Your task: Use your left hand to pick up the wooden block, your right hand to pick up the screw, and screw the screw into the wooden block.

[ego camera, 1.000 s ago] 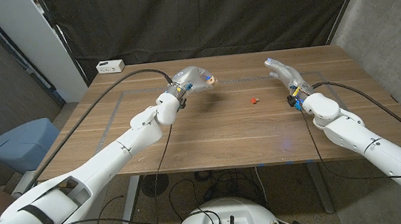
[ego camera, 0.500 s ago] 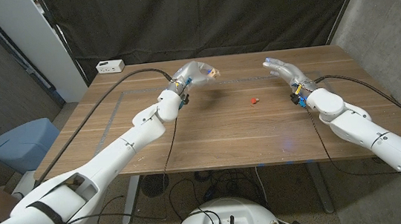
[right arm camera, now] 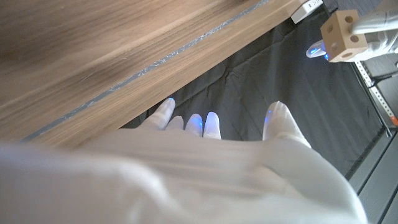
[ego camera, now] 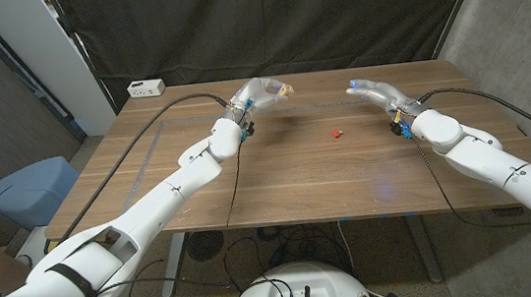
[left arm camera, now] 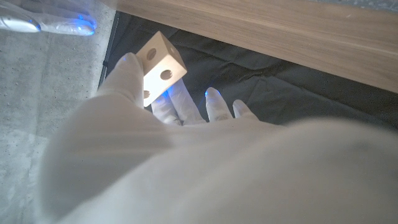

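Observation:
My left hand (ego camera: 258, 94) holds the pale wooden block (ego camera: 282, 90) up above the far middle of the table. In the left wrist view the wooden block (left arm camera: 160, 66) shows round holes in its faces, pinched at the fingertips of my left hand (left arm camera: 155, 155). The small red screw (ego camera: 336, 133) lies on the table (ego camera: 289, 181) between both hands. My right hand (ego camera: 376, 92) hovers to the right of the screw, raised, fingers apart, holding nothing. In the right wrist view the block (right arm camera: 340, 35) appears beyond my right hand (right arm camera: 205, 162).
A white power strip (ego camera: 145, 87) sits at the far left corner of the table. A black cable (ego camera: 137, 147) runs along my left arm over the table. A black curtain hangs behind the table; a blue bin (ego camera: 31, 191) stands left of it.
My left hand has carried the block a little farther back and higher. My right hand has turned slightly in place, still holding nothing.

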You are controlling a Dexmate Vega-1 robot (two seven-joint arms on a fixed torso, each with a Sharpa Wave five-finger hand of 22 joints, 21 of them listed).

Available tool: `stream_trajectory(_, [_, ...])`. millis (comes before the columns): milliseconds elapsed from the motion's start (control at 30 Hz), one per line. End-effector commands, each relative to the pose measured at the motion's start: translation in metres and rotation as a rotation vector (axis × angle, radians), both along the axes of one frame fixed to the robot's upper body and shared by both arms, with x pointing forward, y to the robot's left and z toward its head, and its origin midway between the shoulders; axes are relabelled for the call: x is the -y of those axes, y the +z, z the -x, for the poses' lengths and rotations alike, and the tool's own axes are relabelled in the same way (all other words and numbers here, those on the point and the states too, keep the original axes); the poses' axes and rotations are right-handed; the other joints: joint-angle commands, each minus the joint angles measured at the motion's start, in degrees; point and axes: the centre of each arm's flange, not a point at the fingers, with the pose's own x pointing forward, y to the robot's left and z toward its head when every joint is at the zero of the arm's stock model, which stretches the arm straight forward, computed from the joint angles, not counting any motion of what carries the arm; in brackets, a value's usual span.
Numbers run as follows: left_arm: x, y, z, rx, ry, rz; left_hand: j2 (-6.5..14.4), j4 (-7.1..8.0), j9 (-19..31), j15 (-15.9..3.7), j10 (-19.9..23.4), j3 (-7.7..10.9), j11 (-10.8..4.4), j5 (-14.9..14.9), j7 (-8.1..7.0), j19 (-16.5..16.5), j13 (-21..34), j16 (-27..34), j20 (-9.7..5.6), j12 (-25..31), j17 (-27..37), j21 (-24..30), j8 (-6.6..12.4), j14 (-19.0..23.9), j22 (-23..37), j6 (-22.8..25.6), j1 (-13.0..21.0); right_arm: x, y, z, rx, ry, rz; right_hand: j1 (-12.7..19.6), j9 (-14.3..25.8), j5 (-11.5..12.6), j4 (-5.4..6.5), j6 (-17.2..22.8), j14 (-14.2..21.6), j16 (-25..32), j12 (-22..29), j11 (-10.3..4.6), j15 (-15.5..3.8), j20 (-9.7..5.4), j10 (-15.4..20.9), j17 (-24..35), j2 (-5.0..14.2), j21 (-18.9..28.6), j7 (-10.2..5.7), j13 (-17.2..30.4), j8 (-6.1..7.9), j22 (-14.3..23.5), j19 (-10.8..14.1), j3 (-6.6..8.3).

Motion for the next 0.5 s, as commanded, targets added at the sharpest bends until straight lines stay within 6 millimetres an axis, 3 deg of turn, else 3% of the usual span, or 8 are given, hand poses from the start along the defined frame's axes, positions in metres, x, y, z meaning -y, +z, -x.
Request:
stream_trajectory(33, [0.005,-0.001,-0.005,-0.049,-0.094,0.096,0.6,0.05,0.2,-5.44,-0.1,-0.2,-0.07,-0.2,-0.13,-0.2,0.3,0.0,0.55,-0.2,0.1,-0.2,0.0,0.4,0.2,0.3,0.1,0.005,0.011,0.008,-0.009,-0.067,0.144,1.6,0.2,-0.1,0.03,0.9,0.4,0.1,-0.1,-0.87,-0.34,0.14,0.1,0.2,-0.12,-0.2,-0.31,0.2,0.41,0.2,0.8,0.8])
stream_trajectory(267, [0.004,-0.004,-0.009,-0.095,-0.174,0.159,0.8,0.19,0.2,-5.31,-0.1,-0.35,-0.02,-0.1,-0.02,0.0,0.4,0.0,0.79,-0.4,0.1,-0.1,-0.04,0.5,0.2,0.4,-0.1,0.003,0.015,0.013,-0.003,-0.095,0.233,3.3,0.3,-0.3,-0.02,1.5,0.8,0.1,-0.3,-1.13,-0.5,0.63,0.1,0.2,-0.72,-0.2,-0.65,0.3,0.62,0.2,1.1,1.32])
stream_trajectory(333, [0.003,-0.005,-0.01,-0.095,-0.189,0.173,1.2,0.22,0.2,-5.01,0.0,-0.74,-0.01,-0.1,0.09,3.1,0.6,0.5,0.03,-0.7,0.2,1.1,-0.22,1.6,0.5,0.4,-0.3,0.001,0.017,0.015,-0.001,-0.104,0.267,3.8,0.3,-0.3,-0.03,1.6,1.1,0.2,-0.3,-1.17,-0.53,0.71,0.2,0.2,-0.86,-0.2,-0.7,0.3,0.67,0.2,1.2,1.45])
stream_trajectory(500, [0.001,-0.008,-0.01,-0.114,-0.216,0.197,1.2,0.16,0.2,-5.31,0.1,-0.89,-0.02,0.0,0.34,4.1,0.8,0.6,-0.45,-0.8,0.2,1.4,-0.2,2.0,0.6,0.6,-0.2,-0.003,0.02,0.02,0.001,-0.123,0.332,4.8,0.3,-0.5,-0.02,2.1,1.3,0.2,-0.3,-1.27,-0.48,0.79,0.2,0.2,-1.24,-0.2,-0.97,0.3,0.83,0.2,1.5,1.74])
